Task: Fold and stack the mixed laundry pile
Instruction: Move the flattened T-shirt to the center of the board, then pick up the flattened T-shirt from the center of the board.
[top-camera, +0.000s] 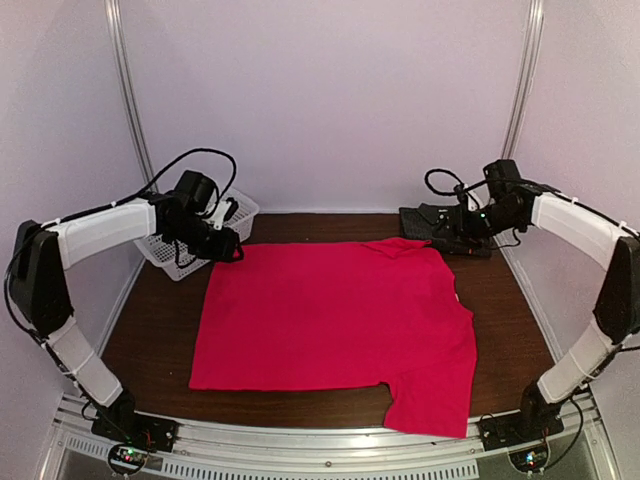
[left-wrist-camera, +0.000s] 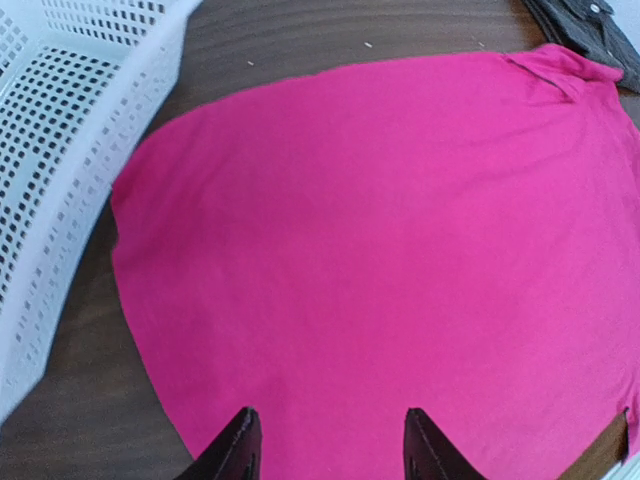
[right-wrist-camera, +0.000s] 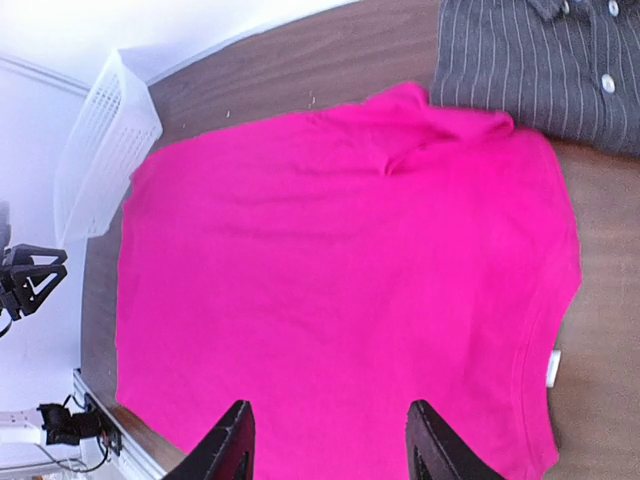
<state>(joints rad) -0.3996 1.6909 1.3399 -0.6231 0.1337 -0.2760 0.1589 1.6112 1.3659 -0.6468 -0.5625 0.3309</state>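
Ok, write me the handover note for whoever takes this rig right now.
Left gripper: open, empty, by the red T-shirt's far left corner.
Right gripper: open, empty, near its far right corner.
Red T-shirt: spread flat mid-table, not yet folded.
Pinstriped shirt: far right corner, looks already folded.
White basket: far left.
Left to do: fold the T-shirt, stack the two.

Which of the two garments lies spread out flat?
The red-pink T-shirt: it lies opened out flat, sleeves showing. The dark pinstriped button shirt is a small compact bundle beside its collar.
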